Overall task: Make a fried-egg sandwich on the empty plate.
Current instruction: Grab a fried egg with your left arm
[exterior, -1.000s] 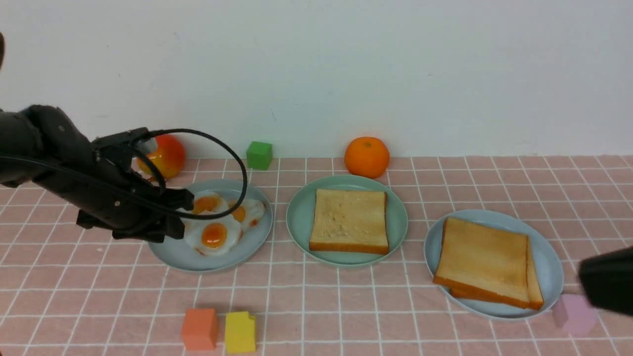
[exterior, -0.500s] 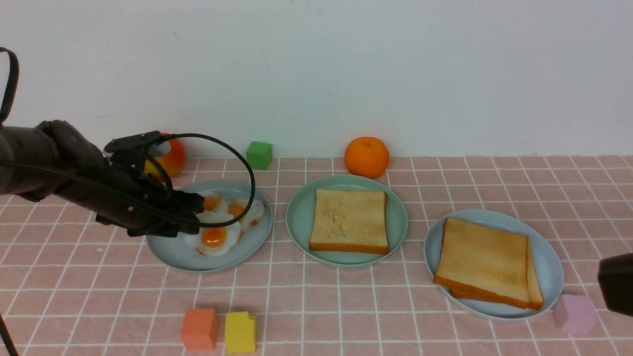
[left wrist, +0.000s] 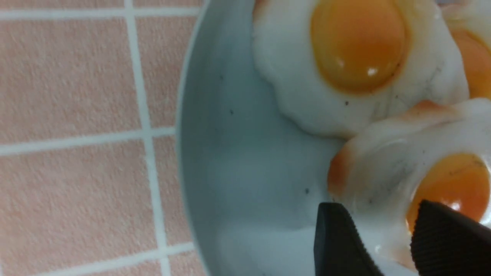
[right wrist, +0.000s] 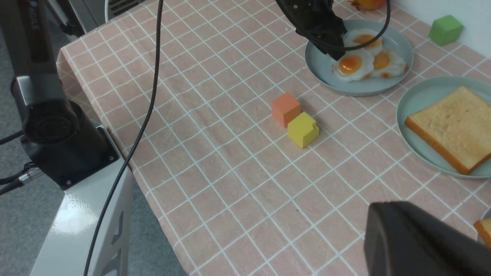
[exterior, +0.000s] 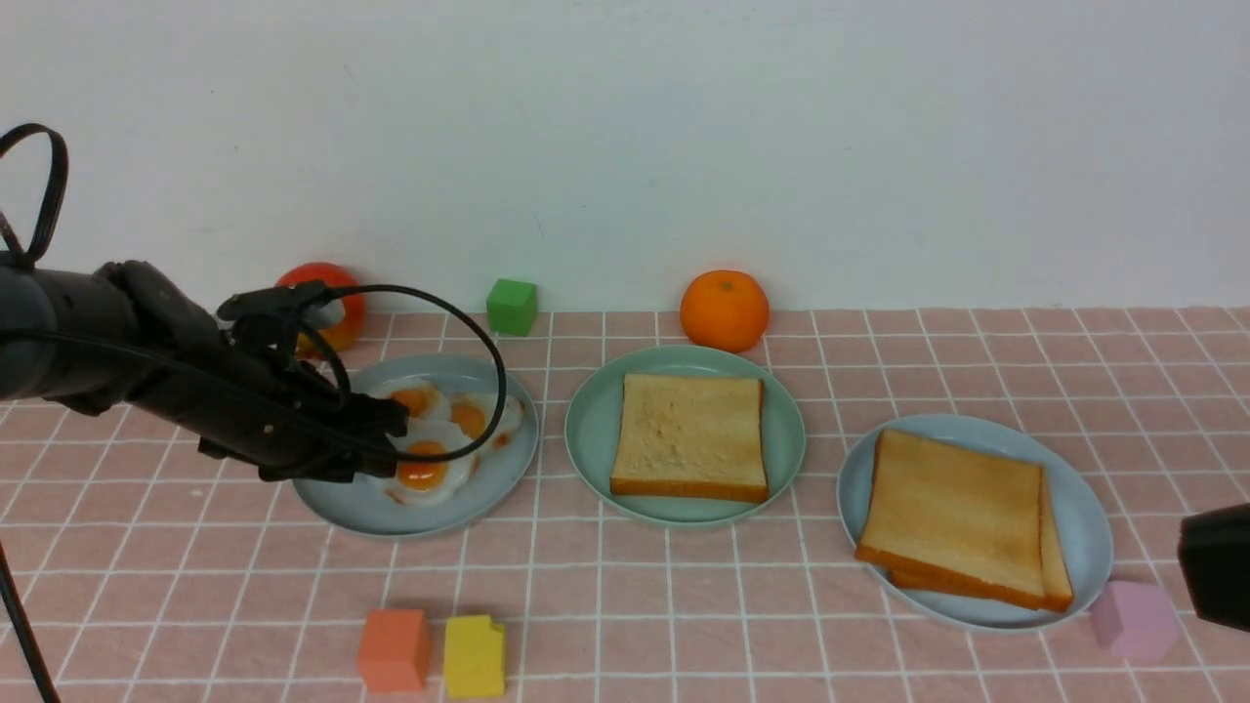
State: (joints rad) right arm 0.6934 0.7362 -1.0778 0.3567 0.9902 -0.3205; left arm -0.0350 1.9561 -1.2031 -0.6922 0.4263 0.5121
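One toast slice (exterior: 688,434) on mint-green plate (exterior: 786,430), well right of left end effector (exterior: 395,439); its jaws parted over near egg's (exterior: 425,471) edge. Right end effector (exterior: 1216,566) closed.

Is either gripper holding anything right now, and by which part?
Nothing is held. The left gripper stands open over the white edge of a fried egg; the right gripper is shut, with nothing seen in it.

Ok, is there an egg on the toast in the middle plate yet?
No, the toast on the mint-green plate is bare; the eggs all lie on the left plate.
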